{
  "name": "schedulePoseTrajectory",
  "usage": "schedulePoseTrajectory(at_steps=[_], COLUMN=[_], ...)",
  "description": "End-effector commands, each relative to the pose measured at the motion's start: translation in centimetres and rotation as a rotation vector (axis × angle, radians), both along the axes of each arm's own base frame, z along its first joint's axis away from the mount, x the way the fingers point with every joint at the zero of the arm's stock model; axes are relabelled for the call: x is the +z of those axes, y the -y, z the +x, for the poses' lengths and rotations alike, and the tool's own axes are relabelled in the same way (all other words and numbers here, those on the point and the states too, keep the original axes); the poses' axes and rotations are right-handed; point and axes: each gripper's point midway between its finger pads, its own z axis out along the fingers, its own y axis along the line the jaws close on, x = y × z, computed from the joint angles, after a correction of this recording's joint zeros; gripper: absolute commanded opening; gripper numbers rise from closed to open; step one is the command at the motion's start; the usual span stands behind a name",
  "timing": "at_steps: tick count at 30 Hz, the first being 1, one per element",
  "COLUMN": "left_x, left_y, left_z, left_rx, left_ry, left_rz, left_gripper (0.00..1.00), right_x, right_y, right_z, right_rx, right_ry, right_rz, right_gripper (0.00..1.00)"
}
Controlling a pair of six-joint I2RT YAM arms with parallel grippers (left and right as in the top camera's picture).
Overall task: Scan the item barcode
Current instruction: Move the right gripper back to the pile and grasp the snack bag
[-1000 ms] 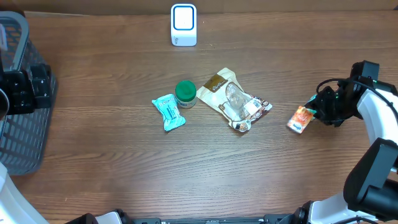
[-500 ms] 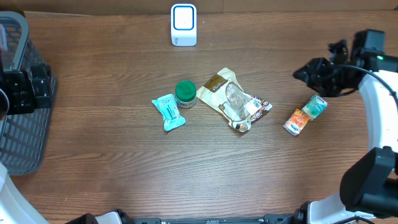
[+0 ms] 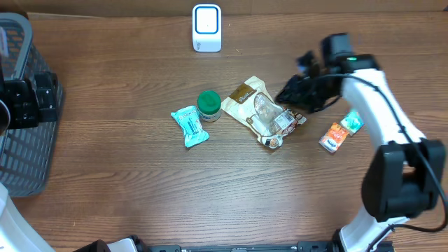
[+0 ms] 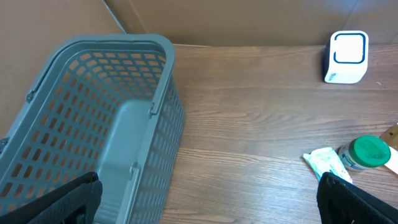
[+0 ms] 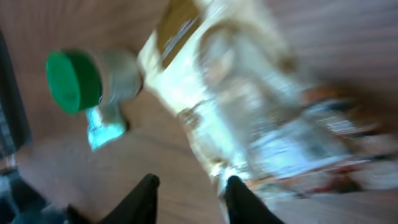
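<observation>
The white scanner (image 3: 206, 28) stands at the back edge of the table. Mid-table lie a green-lidded jar (image 3: 208, 105), a teal packet (image 3: 190, 126) and a clear-and-brown snack bag (image 3: 262, 112). A small orange and teal carton (image 3: 341, 131) lies free to the right. My right gripper (image 3: 285, 94) hovers at the bag's far right edge. The right wrist view is blurred; there that gripper (image 5: 189, 186) is open and empty over the bag (image 5: 249, 112). My left gripper (image 4: 208, 199) is wide open at the far left, beside the basket (image 4: 112, 124).
The grey mesh basket (image 3: 21, 140) stands at the table's left edge. The left wrist view also takes in the scanner (image 4: 346, 57), the jar (image 4: 367, 152) and the teal packet (image 4: 326, 165). The right arm reaches over the carton's far side.
My right gripper let go of the orange carton, which now lies on the table, then swung left to the snack bag. The left arm has not moved.
</observation>
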Motion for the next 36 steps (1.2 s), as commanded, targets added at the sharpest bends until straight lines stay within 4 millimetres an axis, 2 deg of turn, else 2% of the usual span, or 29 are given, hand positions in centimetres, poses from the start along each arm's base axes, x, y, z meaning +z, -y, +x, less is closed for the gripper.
schedulePoseTrajectory(at_steps=[1,5,8,11,14,17,20,26,27,28,31,33,36], left_x=[0.2,0.2,0.2,0.2,0.2,0.2,0.2,0.2,0.2,0.2,0.2,0.2,0.2], left_y=[0.0,0.0,0.0,0.0,0.0,0.0,0.0,0.0,0.0,0.0,0.0,0.0,0.0], left_z=[0.0,0.0,0.0,0.0,0.0,0.0,0.0,0.0,0.0,0.0,0.0,0.0,0.0], left_rx=[-0.011,-0.011,-0.011,-0.011,-0.011,-0.011,-0.011,-0.011,-0.011,-0.011,-0.011,-0.011,-0.011], left_ry=[0.004,0.004,0.005,0.004,0.005,0.004,0.005,0.004,0.005,0.004,0.004,0.004,0.004], left_rz=[0.01,0.01,0.011,0.01,0.011,0.01,0.011,0.01,0.011,0.01,0.01,0.01,0.01], left_gripper=[0.99,0.99,1.0,1.0,1.0,1.0,1.0,1.0,0.99,1.0,0.99,1.0,0.99], right_x=[-0.4,-3.0,-5.1,-6.8,-8.1,-9.6,-10.8,-11.2,-11.2,-11.2,-11.0,-10.7,-9.6], right_y=[-3.9,-5.4,-6.6,-7.5,-7.5,-5.6,-2.9,2.3,3.1,4.8,7.3,7.9,7.5], right_z=[-2.5,-4.9,-6.9,-8.0,-8.5,-8.3,-8.0,-6.1,-5.7,-4.8,-3.0,-1.5,1.2], right_rx=[0.078,0.027,0.011,0.015,-0.001,-0.064,-0.128,-0.275,-0.3,-0.346,-0.439,-0.45,-0.443], right_ry=[-0.047,-0.132,-0.181,-0.191,-0.192,-0.179,-0.159,-0.136,-0.135,-0.129,-0.108,-0.073,0.0], right_rz=[-0.009,-0.122,-0.144,-0.145,-0.151,-0.25,-0.372,-0.484,-0.485,-0.477,-0.449,-0.377,-0.2], right_gripper=[0.31,0.34,0.36,0.36,0.38,0.4,0.41,0.41,0.41,0.41,0.41,0.41,0.41])
